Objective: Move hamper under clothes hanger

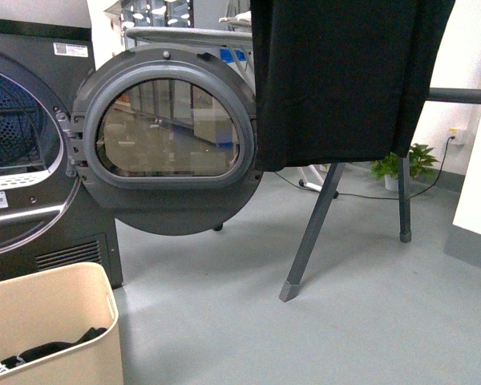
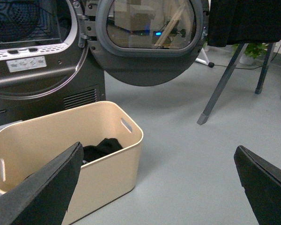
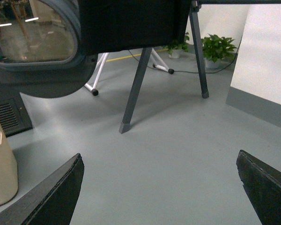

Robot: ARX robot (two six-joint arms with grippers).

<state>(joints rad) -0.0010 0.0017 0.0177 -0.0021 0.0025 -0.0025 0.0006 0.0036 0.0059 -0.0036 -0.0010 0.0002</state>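
Beige hamper (image 2: 107,159) lies lengthwise along the dryer (image 2: 33,93), apart from clothes hanger (image 2: 222,84).

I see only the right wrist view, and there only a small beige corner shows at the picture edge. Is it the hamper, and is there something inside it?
Observer: Yes, it is the hamper. The left wrist view shows dark clothing lying at its bottom.
Operator: Does it have some place to grip?
Observer: A slot handle is cut near the rim of one short wall, and another sits in the opposite wall.
Operator: Does the left gripper hold it?
Observer: No. The left gripper is open, with part of the hamper and bare floor in view between its fingertips.
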